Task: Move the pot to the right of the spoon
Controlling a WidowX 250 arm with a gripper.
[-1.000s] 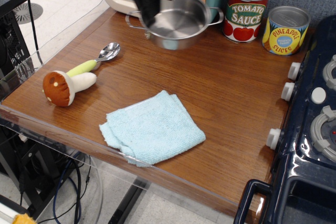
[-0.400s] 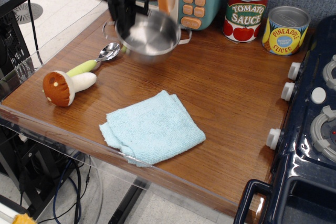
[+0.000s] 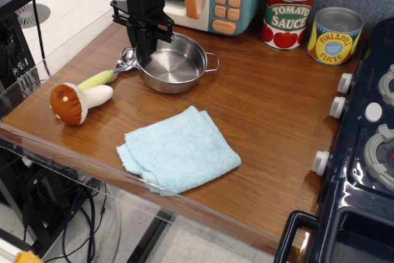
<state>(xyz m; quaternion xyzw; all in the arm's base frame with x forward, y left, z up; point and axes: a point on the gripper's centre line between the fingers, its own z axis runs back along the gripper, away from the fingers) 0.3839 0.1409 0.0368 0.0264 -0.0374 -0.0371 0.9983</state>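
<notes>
Pot (image 3: 173, 64) sitting low on the desk (image 3: 271, 109), or just above it, immediately right of the spoon (image 3: 111, 72), its left loop handle crowding the spoon's bowl. End effector (image 3: 143, 50) reaching down at the pot's left rim, apparently pinching the wall; whether actually clenched or already let go, cannot tell. Judging by looks: thin polished steel, stiff, light, empty, and slippery, so likely swinging or slipping under a one-sided pinch. Gripping the rim wall squarely, close to a handle, probably being the surest hold; wire loops looking too thin and free to twist. Mushroom (image 3: 79, 100) lying beside the spoon's handle, cloth (image 3: 178, 149) well apart in front.
</notes>
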